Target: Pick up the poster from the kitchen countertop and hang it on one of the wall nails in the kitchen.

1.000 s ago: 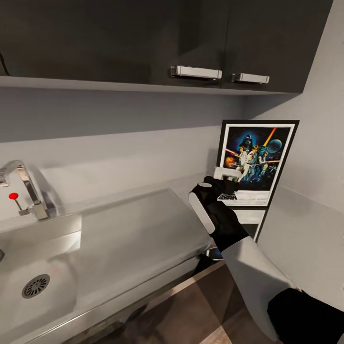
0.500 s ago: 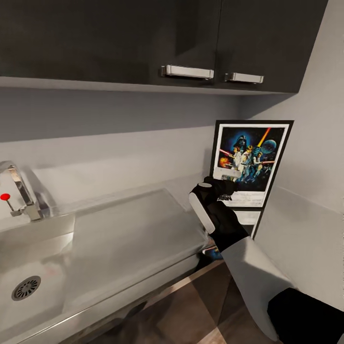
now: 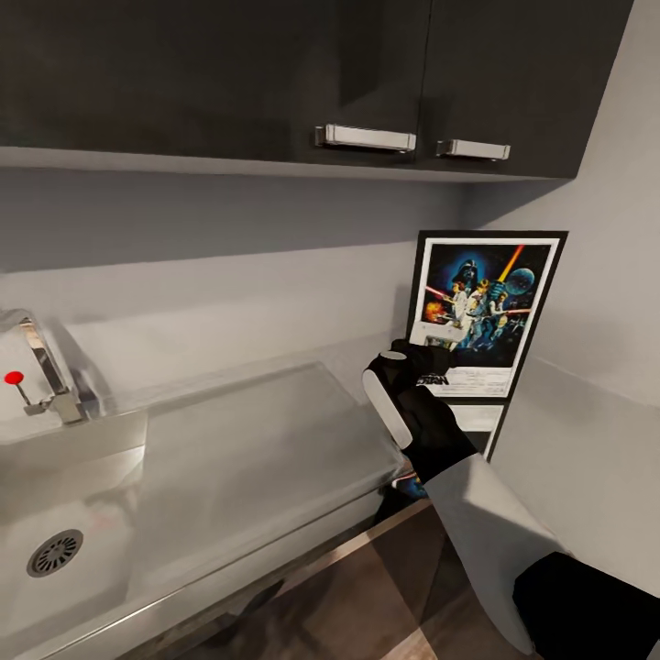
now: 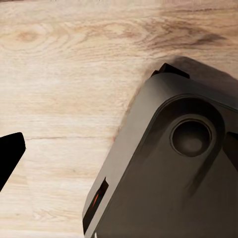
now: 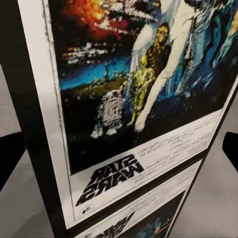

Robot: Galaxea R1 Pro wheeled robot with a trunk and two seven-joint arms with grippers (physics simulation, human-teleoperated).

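The poster [image 3: 490, 302] stands upright on the far right end of the kitchen countertop [image 3: 247, 440], in the corner against the pale wall. Its black frame, blue space scene and mirrored reflection in the steel show close up in the right wrist view, poster [image 5: 148, 99]. My right gripper [image 3: 442, 337] hovers just in front of the poster's lower left part. It is open, right gripper [image 5: 119, 153], with one dark fingertip [image 5: 10, 158] near the frame's edge and the other past the opposite side. The wall nail is out of view. My left gripper [image 4: 10, 153] hangs over wooden floor.
A sink with drain [image 3: 55, 555] and a tap [image 3: 41, 367] with a red knob sit at the left of the worktop. Dark wall cabinets [image 3: 275, 82] with steel handles hang overhead. The side wall [image 3: 596, 367] closes the right. The robot's base [image 4: 173, 168] lies below the left wrist.
The head view swayed a little right and then slightly back left. My right gripper stays in front of the poster, which still stands in the corner.
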